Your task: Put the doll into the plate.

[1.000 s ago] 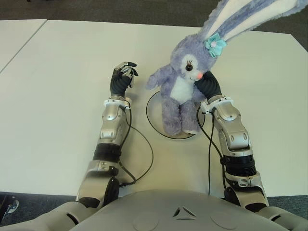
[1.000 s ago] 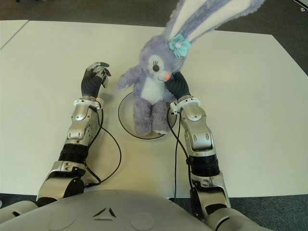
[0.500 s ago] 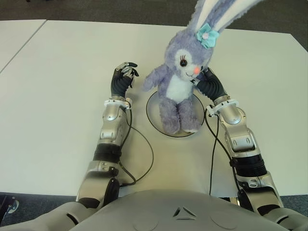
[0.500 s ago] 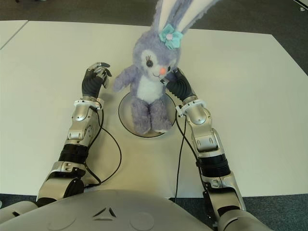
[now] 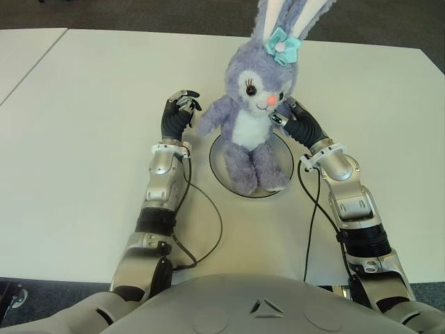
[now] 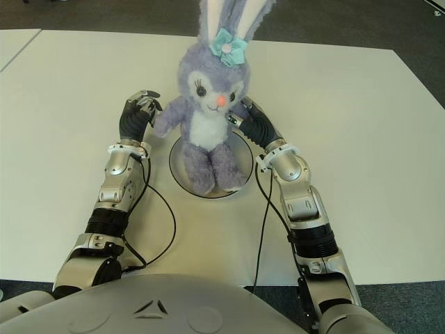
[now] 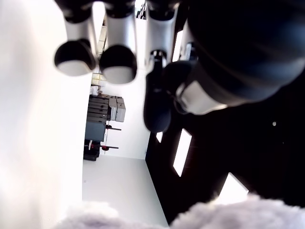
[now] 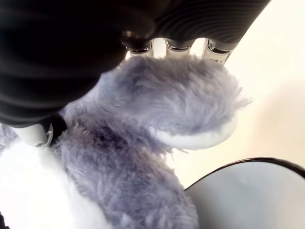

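A purple plush bunny doll (image 5: pixel 254 132) with a teal bow stands upright with its feet in the round grey plate (image 5: pixel 222 168) at the middle of the table. My right hand (image 5: pixel 300 125) is at the doll's right side, opening around its arm; the right wrist view shows the fingers spread over that furry arm (image 8: pixel 181 100) above the plate's rim (image 8: pixel 248 191). Left of the doll, close to its other arm, my left hand (image 5: pixel 177 115) has curled fingers and holds nothing.
The white table (image 5: pixel 83 139) stretches wide on both sides of the plate. Black cables (image 5: pixel 208 223) loop from both wrists over the near part of the table. A second table edge (image 5: pixel 28 49) shows at the far left.
The doll has swung from leaning right to standing upright and shifted slightly left over the plate, with my right hand following it. The left hand has not moved.
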You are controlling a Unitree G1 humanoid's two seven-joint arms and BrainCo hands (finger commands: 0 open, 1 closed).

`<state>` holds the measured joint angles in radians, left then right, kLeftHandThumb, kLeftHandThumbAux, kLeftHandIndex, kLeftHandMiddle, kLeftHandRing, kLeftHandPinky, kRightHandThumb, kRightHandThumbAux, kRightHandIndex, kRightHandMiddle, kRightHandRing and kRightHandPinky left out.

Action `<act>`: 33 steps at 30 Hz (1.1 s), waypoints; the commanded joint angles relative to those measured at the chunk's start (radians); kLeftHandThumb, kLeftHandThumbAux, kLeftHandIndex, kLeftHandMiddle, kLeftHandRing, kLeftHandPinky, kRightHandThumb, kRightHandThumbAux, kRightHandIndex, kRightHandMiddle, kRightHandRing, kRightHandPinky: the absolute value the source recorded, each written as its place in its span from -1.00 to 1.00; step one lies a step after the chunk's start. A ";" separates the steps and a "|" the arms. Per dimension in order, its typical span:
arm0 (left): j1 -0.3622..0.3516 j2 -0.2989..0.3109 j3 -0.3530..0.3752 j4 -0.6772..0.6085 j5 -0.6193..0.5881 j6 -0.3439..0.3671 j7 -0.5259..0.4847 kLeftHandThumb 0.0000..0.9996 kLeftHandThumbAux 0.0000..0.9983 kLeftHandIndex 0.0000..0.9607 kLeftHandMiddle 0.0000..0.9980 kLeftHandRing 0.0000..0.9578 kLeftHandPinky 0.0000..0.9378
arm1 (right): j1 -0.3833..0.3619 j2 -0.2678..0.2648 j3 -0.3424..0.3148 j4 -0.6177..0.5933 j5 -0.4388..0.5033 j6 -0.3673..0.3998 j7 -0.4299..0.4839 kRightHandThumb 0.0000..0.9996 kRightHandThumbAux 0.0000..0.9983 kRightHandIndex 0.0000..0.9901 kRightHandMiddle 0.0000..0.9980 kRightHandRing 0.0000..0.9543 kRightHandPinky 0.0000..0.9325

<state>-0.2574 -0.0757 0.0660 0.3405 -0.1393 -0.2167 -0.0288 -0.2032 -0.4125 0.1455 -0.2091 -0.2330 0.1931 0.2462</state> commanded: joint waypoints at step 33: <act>0.112 -0.039 -0.002 0.065 -0.001 0.004 0.013 0.42 0.41 -0.08 0.78 0.86 0.86 | -0.020 -0.084 -0.058 -0.073 -0.007 0.069 0.141 -0.11 -0.55 -1.00 -1.00 -1.00 -1.00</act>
<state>-0.2576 -0.0758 0.0642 0.3433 -0.1389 -0.2170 -0.0288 -0.2159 -0.4803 0.0973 -0.2781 -0.2321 0.2491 0.3760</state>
